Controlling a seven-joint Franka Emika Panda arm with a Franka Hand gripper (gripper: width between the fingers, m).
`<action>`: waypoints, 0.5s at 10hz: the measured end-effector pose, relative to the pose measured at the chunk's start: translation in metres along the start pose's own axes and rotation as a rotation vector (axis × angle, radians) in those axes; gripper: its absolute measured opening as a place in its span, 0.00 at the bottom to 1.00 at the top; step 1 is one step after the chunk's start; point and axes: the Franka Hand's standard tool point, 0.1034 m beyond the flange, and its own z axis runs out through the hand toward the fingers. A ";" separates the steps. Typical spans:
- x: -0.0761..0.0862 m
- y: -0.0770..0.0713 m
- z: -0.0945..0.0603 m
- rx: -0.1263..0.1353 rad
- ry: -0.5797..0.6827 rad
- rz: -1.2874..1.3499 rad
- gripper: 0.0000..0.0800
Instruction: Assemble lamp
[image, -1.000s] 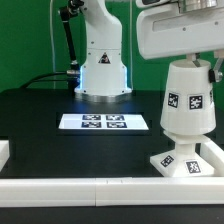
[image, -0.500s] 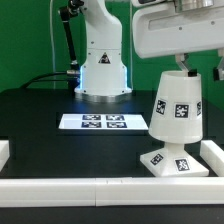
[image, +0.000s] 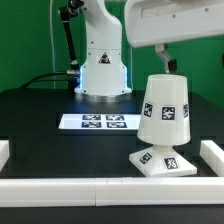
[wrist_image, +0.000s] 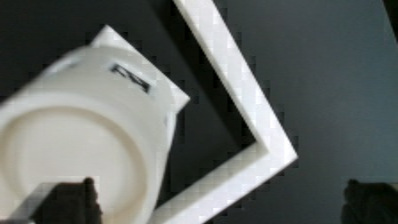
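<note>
The white cone shade (image: 163, 112) stands upright over the flat square base (image: 165, 163) at the exterior view's right, near the front wall. The bulb is hidden under the shade. My gripper (image: 168, 62) hangs just above the shade's top. In the wrist view my gripper (wrist_image: 217, 205) is wide open with nothing between the fingers. The shade's round top (wrist_image: 71, 130) lies beside one finger (wrist_image: 64, 203), and a base corner (wrist_image: 111, 40) shows past it. Whether that finger touches the shade I cannot tell.
The marker board (image: 104, 122) lies mid-table. The robot's pedestal (image: 103, 70) stands at the back. A low white wall (image: 100, 187) runs along the front, with ends at the left (image: 4, 152) and right (image: 212, 155); its corner shows in the wrist view (wrist_image: 240, 90).
The lamp's shade and base have slid toward the exterior view's left, away from the right wall. My arm has moved the same way above them.
</note>
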 end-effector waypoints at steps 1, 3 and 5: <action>-0.006 -0.009 -0.006 -0.052 -0.018 -0.015 0.87; -0.021 -0.026 -0.004 -0.101 -0.014 -0.002 0.87; -0.021 -0.027 -0.004 -0.101 -0.015 -0.013 0.87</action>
